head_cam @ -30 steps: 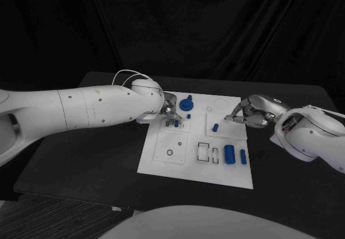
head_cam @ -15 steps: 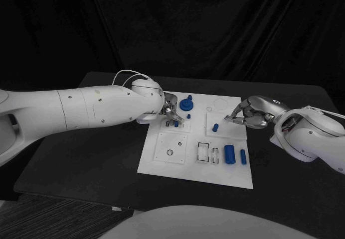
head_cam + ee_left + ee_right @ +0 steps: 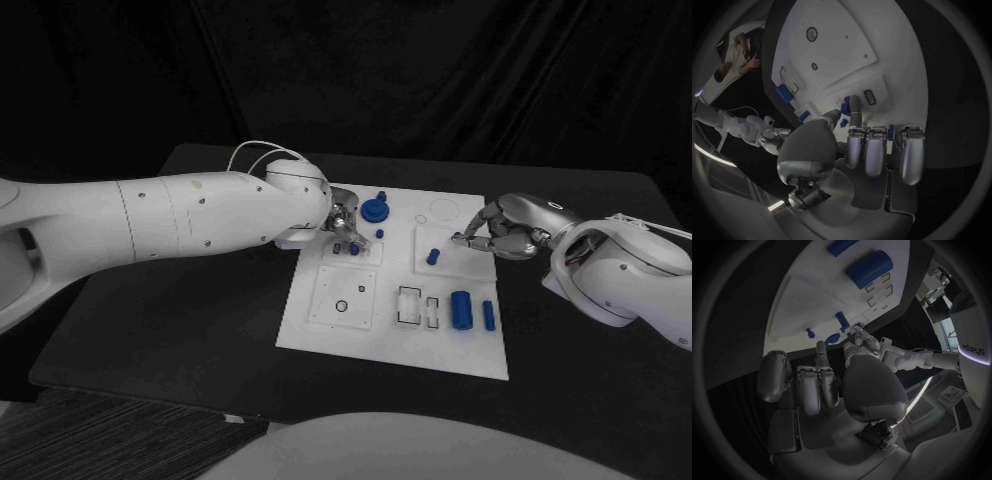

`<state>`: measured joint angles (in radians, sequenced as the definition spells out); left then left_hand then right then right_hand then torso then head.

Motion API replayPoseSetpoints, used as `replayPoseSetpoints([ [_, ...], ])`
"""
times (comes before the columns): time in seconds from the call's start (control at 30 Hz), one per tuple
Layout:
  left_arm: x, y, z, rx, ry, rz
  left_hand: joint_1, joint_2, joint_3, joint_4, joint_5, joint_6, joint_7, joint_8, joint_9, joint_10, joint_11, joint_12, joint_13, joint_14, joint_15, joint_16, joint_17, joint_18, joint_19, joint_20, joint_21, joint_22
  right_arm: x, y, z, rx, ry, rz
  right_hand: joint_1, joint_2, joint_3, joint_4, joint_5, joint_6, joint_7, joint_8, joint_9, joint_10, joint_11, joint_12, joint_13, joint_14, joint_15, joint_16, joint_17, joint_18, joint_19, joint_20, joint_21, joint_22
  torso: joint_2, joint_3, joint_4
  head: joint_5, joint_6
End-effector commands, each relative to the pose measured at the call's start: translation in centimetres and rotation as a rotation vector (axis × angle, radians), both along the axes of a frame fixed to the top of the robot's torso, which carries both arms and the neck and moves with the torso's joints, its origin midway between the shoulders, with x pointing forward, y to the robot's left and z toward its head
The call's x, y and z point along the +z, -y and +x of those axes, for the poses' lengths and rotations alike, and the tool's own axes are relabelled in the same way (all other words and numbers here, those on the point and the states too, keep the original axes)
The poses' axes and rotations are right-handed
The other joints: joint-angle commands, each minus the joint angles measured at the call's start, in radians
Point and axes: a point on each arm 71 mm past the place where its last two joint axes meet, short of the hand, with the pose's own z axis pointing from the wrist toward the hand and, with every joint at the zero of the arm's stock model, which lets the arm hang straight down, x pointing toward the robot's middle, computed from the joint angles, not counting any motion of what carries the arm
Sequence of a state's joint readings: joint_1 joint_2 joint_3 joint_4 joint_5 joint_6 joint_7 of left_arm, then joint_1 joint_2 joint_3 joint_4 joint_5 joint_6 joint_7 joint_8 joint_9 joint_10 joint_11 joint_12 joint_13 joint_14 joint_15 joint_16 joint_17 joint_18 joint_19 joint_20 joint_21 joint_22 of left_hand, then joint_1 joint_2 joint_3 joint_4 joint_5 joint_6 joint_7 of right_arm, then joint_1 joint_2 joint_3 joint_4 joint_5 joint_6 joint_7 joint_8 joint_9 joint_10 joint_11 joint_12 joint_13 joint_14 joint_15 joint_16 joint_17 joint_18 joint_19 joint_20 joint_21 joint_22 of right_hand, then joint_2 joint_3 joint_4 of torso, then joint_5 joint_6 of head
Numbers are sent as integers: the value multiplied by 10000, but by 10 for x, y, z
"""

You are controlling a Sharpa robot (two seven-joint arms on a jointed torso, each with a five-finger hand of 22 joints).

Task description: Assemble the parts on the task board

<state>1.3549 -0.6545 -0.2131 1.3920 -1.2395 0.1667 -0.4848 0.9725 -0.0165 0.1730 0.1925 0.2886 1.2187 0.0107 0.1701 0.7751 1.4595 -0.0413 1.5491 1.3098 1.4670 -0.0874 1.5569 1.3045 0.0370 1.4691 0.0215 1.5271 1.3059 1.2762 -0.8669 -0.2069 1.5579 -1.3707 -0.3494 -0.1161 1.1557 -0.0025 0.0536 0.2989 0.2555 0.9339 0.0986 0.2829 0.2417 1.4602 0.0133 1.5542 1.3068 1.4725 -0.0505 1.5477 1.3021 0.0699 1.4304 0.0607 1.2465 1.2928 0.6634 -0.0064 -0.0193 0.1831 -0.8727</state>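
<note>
White robot, lettering "sharpa" on its shell

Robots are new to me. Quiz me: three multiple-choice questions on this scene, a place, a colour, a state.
1. Where does the big blue cylinder lie? A) on the floor B) on the task board's near right part C) off the board
2. The board's colour? A) white B) red C) green
3. The left hand? A) lies flat B) lifts the board C) pinches a small blue part
Answers: 1 B, it rests by the board's near right edge; 2 A, white on the black table; 3 C, blue shows between thumb and finger.
</note>
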Motion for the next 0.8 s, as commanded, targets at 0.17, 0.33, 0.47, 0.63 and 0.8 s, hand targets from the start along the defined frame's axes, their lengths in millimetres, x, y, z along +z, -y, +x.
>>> replayPoseSetpoints([
  [0.17, -2, 1, -2, -268, -236, -36, 202, -66, 150, -302, 632, 100, -30, -132, 282, 1113, -122, 217, 2610, 1038, -98, 139, 2663, -177, 561, -45, -142, 2128, -3, 1, 0, -171, -160, -137, 208, 89, -42, -125, 174, -125, -39, 211, 163, 1106, 44, 166, 2640, 821, 31, -182, 2109, 67, -98, 16, -207, 1753, 0, -1, 9, -5, 1],
  [0.33, -2, 1, -2, -282, -278, -4, 123, -172, 91, -277, 893, 53, -15, -172, 320, 1113, -111, 217, 2610, 1038, -91, 139, 2663, -172, 550, -46, -162, 2118, -3, 2, 0, -180, -207, -170, 211, 89, -42, -125, 175, -126, -39, 212, 164, 1106, 44, 166, 2640, 818, 31, -190, 2097, 68, -102, 16, -215, 1751, 1, -5, 3, 23, 1],
  [0.47, -2, 1, -2, -286, -291, 6, 138, -180, 121, -285, 1137, 29, -17, -199, 348, 1113, -110, 217, 2610, 1038, -90, 139, 2663, -170, 545, -44, -173, 2114, -4, 1, 0, -177, -226, -180, 211, 89, -42, -125, 175, -126, -39, 212, 164, 1106, 44, 166, 2640, 818, 31, -190, 2097, 68, -102, 16, -215, 1751, 1, -2, 7, 14, 1],
  [0.63, -3, 1, -1, -326, -324, 8, 345, -253, 340, -465, 2006, -16, -37, -257, 416, 1113, -127, 217, 2610, 1038, -103, 139, 2663, -166, 538, -54, -192, 2112, -4, 1, 0, -173, -248, -194, 227, 89, -40, -126, 184, -127, -37, 218, 168, 1106, 46, 166, 2640, 811, 33, -207, 2074, 76, -118, 17, -253, 1740, 1, -1, 0, 20, 1],
  [0.8, -3, 2, -1, -293, -419, -161, 703, -595, 2146, -1041, 591, -103, -102, -413, 445, 1113, -84, 217, 2610, 1038, -155, 139, 2663, -159, 533, -138, -216, 2119, -4, 1, 0, -173, -273, -210, 233, 89, -39, -126, 188, -125, -38, 223, 170, 1106, 47, 166, 2640, 805, 34, -220, 2057, 79, -125, 18, -269, 1735, -1, 0, 9, 25, 1],
])
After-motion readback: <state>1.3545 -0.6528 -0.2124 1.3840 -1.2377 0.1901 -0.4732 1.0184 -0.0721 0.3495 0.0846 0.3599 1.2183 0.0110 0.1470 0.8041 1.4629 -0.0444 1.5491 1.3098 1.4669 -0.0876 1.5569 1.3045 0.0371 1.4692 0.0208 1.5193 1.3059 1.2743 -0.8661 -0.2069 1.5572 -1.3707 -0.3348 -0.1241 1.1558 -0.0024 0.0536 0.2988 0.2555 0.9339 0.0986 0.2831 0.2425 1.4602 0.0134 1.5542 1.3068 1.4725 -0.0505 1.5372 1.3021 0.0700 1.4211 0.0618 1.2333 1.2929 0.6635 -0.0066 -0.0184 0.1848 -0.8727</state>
